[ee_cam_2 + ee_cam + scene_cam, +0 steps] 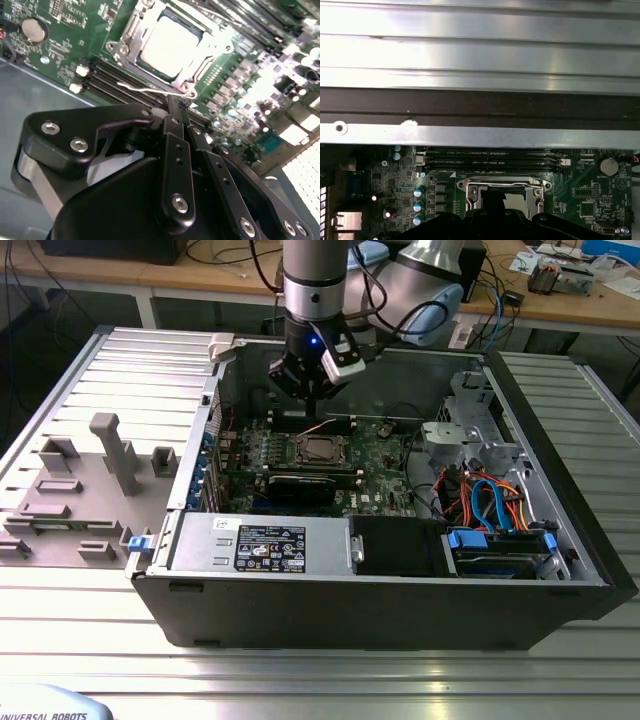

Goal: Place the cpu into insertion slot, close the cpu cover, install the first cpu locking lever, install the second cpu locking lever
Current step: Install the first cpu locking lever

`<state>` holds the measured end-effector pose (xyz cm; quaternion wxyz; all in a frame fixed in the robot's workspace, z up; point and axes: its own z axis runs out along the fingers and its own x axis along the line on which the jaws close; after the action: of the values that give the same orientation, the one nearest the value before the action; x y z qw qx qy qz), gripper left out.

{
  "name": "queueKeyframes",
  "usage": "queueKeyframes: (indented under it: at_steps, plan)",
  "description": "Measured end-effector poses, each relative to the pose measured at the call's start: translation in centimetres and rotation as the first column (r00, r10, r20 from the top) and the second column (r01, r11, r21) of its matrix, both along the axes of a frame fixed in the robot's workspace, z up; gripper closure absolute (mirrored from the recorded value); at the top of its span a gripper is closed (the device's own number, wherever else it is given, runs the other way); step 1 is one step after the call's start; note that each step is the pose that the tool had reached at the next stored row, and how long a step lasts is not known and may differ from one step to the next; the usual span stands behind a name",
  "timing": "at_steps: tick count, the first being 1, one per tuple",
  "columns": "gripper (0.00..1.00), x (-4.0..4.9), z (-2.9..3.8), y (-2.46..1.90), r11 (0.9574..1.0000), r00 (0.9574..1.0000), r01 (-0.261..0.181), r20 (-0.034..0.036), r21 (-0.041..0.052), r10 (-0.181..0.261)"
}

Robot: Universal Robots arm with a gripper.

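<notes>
— Fingers (176,131) of the gripper (175,107): how are they seen?
— Pressed together, nothing pinched, above the motherboard (375,455).
— And the cpu (170,42)?
— It is seated in the insertion slot (318,449), framed by the cpu cover (197,75).

Ribbed metal table (330,680) with the open PC case (380,615) sitting on it, plus what looks like a grey fixture (75,485) beside it.

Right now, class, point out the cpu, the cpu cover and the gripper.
cpu (167,45): second wrist view, middle of its silver top.
cpu cover (131,31): second wrist view, frame's side bar beside the chip.
gripper (175,112): second wrist view, fingertips.
</notes>
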<state>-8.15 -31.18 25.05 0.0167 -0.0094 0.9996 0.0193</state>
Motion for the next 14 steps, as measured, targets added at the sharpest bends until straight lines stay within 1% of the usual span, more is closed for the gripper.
queueKeyframes:
  at_steps: [2,4,7,11,14]
  plan:
    - [0.89,0.25,-0.27,-0.02,0.9999,1.0000,0.004,0.0002,0.0093,-0.004]
    - [0.89,0.54,-0.80,-0.02,0.9999,0.9999,0.010,0.0001,0.0101,-0.010]
    - [0.89,0.67,-1.27,-0.02,0.9999,0.9999,0.011,0.0001,0.0108,-0.011]
    - [0.89,0.84,-1.71,0.31,0.9999,0.9999,0.010,-0.0010,0.0108,-0.010]
    - [0.89,1.01,-1.90,0.42,0.9999,0.9999,0.010,-0.0015,0.0108,-0.010]
